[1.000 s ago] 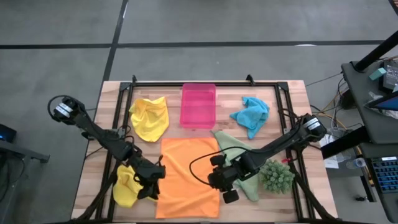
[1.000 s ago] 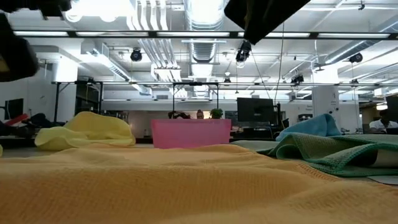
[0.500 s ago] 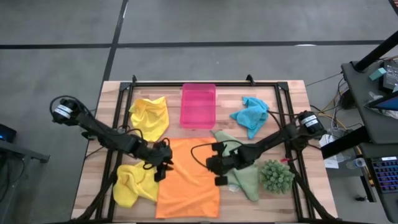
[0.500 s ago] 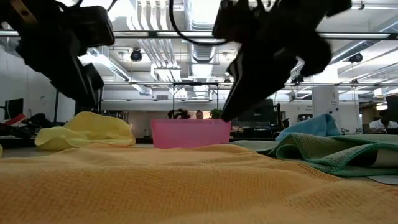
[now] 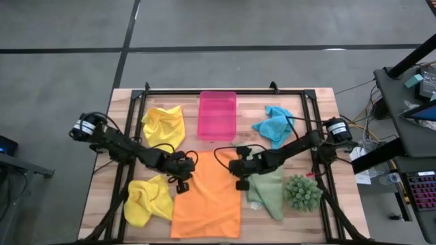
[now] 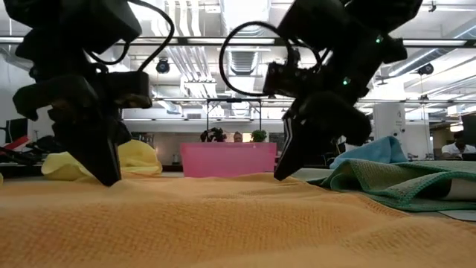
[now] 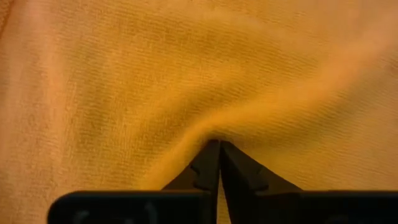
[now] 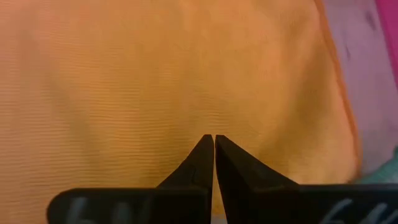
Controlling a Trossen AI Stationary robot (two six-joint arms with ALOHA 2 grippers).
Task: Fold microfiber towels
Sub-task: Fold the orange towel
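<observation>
no legible text, labels, brands or numbers anywhere

Plain orange towel (image 5: 208, 197), pink tray (image 5: 216, 116)

Spread towel (image 5: 206, 194) lying mid-table, left gripper (image 5: 181, 178) sitting on its left edge, right gripper (image 5: 240, 175) on its right edge, tray (image 5: 216, 116) lying behind.

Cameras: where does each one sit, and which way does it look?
High view: above the table, looking straight down; both arms show, left gripper and right gripper on the orange towel.
Low view: at table height, looking level across that towel to the pink tray; both grippers come down from above.
Left wrist view: on the left arm, looking past its shut fingers pinching orange cloth.
Right wrist view: on the right arm, the same.
All four share the orange towel.
</observation>
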